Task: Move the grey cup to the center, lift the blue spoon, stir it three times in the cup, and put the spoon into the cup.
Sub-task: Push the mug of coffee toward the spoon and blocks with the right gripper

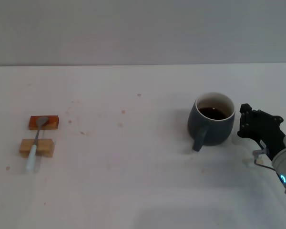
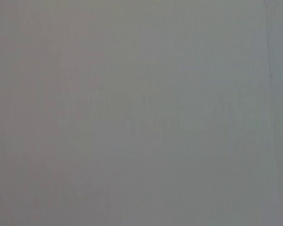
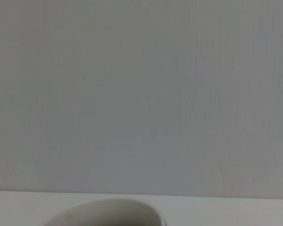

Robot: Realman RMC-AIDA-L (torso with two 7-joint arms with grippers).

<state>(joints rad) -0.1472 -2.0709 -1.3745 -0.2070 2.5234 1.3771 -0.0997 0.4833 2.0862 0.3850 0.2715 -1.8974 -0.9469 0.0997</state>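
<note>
The grey cup (image 1: 212,120) stands right of the table's middle, with dark liquid inside and its handle toward me. Its white rim shows in the right wrist view (image 3: 108,209). My right gripper (image 1: 243,121) is shut, just to the right of the cup at its height, with a small gap between them. The blue spoon (image 1: 36,145) lies far left across two wooden blocks, its bowl on the reddish block (image 1: 44,122) and its pale blue handle over the light block (image 1: 36,147). My left gripper is out of view.
The white table (image 1: 133,181) has a few small brown stains near its middle. A plain grey wall stands behind it. The left wrist view shows only a flat grey surface.
</note>
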